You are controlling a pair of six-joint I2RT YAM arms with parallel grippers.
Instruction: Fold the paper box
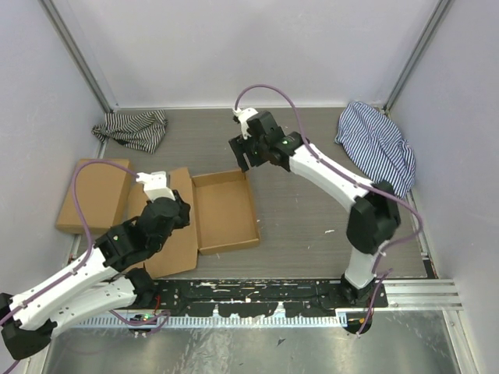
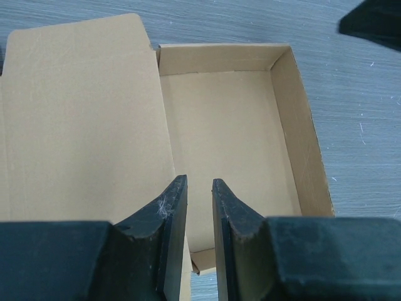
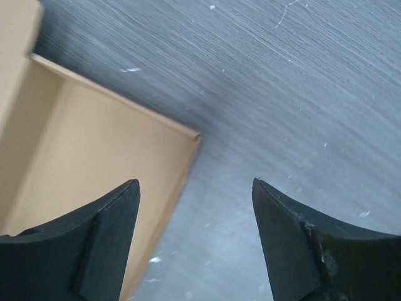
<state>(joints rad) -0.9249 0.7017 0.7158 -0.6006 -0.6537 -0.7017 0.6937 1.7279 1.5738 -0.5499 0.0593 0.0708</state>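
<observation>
The paper box [image 1: 226, 210] lies mid-table as a shallow brown tray with its walls up, and its lid [image 1: 181, 234] lies flat to the left. My left gripper [image 1: 168, 212] hovers beside the middle of the lid's hinge. In the left wrist view its fingers [image 2: 199, 182] stand a narrow gap apart with nothing between them, above the tray floor [image 2: 232, 125]. My right gripper [image 1: 248, 156] hangs open just beyond the tray's far right corner [image 3: 191, 135]. In the right wrist view the jaws [image 3: 195, 182] are wide apart and empty over the tray's edge and bare table.
A second flat brown cardboard box [image 1: 93, 195] lies at the left, partly under the left arm's cable. Striped cloths are bunched at the back left [image 1: 132, 128] and back right [image 1: 378, 144]. White walls close in the table on three sides.
</observation>
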